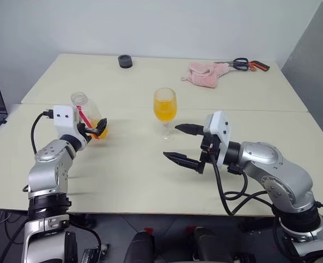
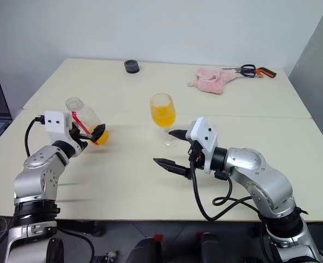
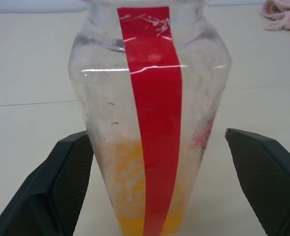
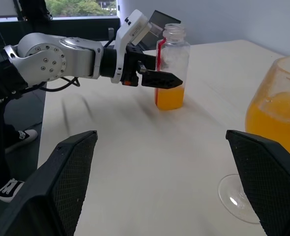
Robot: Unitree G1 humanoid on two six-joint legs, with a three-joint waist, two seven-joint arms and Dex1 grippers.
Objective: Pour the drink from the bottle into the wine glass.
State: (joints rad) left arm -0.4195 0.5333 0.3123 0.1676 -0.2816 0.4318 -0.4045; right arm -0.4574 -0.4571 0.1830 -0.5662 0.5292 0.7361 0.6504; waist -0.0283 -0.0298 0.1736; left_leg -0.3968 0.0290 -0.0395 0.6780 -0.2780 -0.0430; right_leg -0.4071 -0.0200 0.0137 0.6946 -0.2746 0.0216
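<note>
left claw (image 1: 96,130): fingers spread either side of the bottle (image 1: 88,115), gap visible on both sides in the wrist view; released, not gripping.
right claw (image 1: 183,143): wide open and empty, level, pointing across the desk just in front of the wine glass (image 1: 165,112).
bottle: upright on the desk (image 1: 128,164) near its left edge, uncapped, small remnant of drink (image 3: 135,196) in the bottom.
wine glass: mid-desk, standing, bowl about half full of orange drink, well apart from the bottle.
step: pour looks done, bottle set back down; judged at release stage.
next move: back the left claw straight off the bottle without clipping it; an open neck means a spill if tipped.
room: bare desk toward the front edge for both arms. Far edge holds a pink cloth (image 1: 206,73), scissors (image 1: 248,64), a dark round object (image 1: 125,61); all clear of the work.
</note>
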